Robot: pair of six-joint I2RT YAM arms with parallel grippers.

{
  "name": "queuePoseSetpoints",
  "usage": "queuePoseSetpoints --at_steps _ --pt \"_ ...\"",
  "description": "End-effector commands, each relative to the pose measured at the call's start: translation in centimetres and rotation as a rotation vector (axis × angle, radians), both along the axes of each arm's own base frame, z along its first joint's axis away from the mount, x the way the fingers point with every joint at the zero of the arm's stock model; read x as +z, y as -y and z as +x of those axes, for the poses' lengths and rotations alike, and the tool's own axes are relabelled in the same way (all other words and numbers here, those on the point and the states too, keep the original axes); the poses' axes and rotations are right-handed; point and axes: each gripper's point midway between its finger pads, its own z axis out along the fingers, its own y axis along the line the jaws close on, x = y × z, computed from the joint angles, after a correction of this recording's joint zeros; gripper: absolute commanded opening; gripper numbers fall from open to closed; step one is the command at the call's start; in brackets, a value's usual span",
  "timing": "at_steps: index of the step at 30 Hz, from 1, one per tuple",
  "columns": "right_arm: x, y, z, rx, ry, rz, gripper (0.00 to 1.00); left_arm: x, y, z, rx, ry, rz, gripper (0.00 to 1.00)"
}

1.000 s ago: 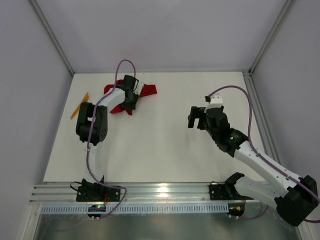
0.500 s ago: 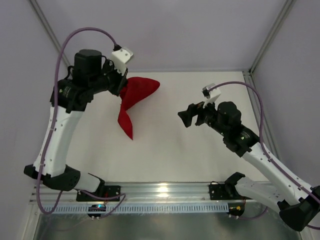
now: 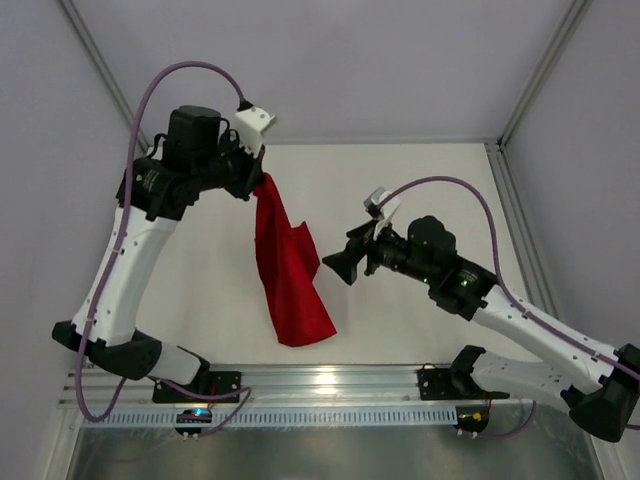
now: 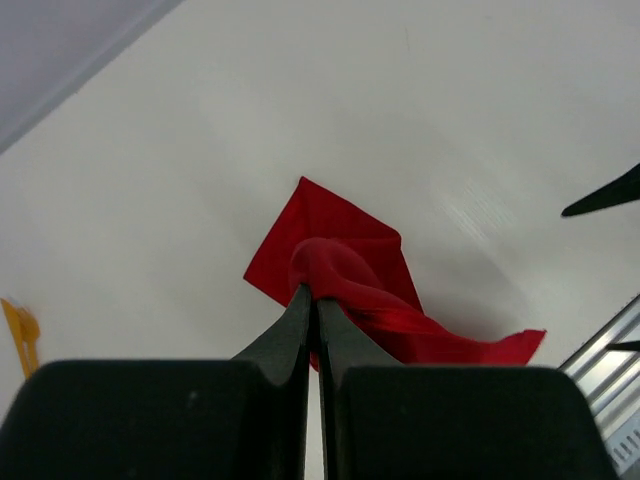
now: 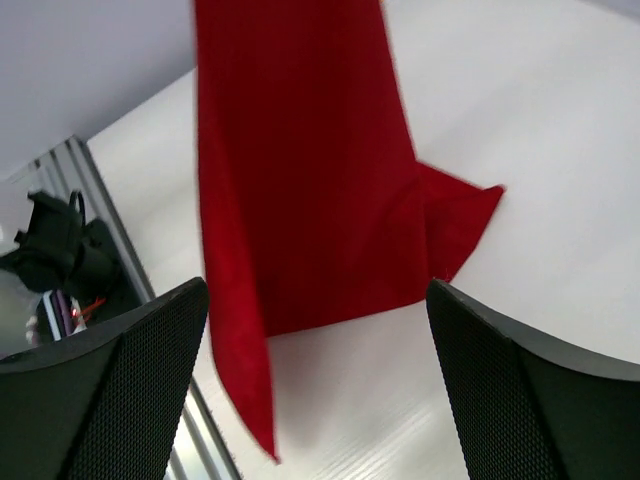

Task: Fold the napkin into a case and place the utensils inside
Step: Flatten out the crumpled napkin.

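Ok, left tool (image 3: 262, 182) is pinched shut on the top of the napkin (image 3: 285, 270), cloth hanging down over the table (image 3: 420, 170) (lower corner kicked toward the right arm). Right tool (image 3: 340, 268) has jaws wide apart, empty, just beside the cloth, not touching.

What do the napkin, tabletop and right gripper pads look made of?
The napkin: soft matte red cloth; it hangs limp and creased from the shut left gripper.
The tabletop: smooth, white, with a faint sheen in the left wrist view; perhaps laminate or painted board, can't tell which.
The pads of the right gripper: black with a fine dotted texture; probably rubber or moulded plastic.
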Motion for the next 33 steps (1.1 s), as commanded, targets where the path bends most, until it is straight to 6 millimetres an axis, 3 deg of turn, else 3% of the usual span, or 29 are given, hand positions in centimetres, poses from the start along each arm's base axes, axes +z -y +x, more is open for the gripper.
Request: queuePoseSetpoints --at_steps 1,2,3,4,9,11,13,17,20,21,27,32,33 --pt "-6.1 -3.2 -2.7 0.154 -0.101 -0.057 0.93 1.3 0.7 0.5 0.017 0.034 -0.069 0.00" --pt "-8.3 -3.5 -3.3 0.179 -0.115 -0.088 0.94 1.1 0.8 0.5 0.014 0.027 -0.068 0.00" --pt "-9.1 -4.1 -3.8 0.210 -0.097 -0.099 0.94 0.7 0.7 0.5 0.014 0.021 -0.063 0.00" --pt "-11.8 -4.0 -4.1 0.217 -0.130 -0.140 0.94 0.6 0.7 0.4 0.013 0.019 -0.061 0.00" --pt "-15.7 -4.3 -3.3 0.208 -0.142 -0.194 0.97 -0.5 0.4 0.1 0.007 0.007 -0.035 0.00" --pt "-17.5 -4.1 -2.1 0.160 -0.146 -0.240 0.97 -0.5 0.2 -0.2 -0.002 0.018 -0.027 0.00" --pt "-18.0 -4.2 -0.9 0.135 -0.160 -0.248 0.97 -0.8 0.0 -0.5 -0.007 0.024 -0.020 0.00" --pt "-18.5 -5.9 -1.0 0.215 -0.187 -0.201 0.97 -1.5 -0.6 -1.1 -0.007 0.023 0.002 0.00" --pt "-20.3 -7.0 -0.8 0.225 -0.270 -0.215 0.97 -1.5 -1.2 -1.4 0.008 0.038 0.013 0.00" --pt "-21.9 -7.0 -0.8 0.219 -0.317 -0.244 0.96 -1.5 -1.3 -1.5 0.013 0.044 0.015 0.00" --pt "-25.1 -5.2 -0.3 0.050 -0.419 -0.314 0.82 -1.7 -3.1 -2.5 0.057 0.089 0.045 0.00" --pt "-27.2 -6.4 -1.2 0.076 -0.440 -0.375 0.75 -2.9 -4.6 -3.3 0.106 0.090 0.076 0.00" --pt "-27.5 -6.6 -1.2 0.080 -0.447 -0.373 0.69 -2.7 -5.0 -3.7 0.116 0.104 0.072 0.00"
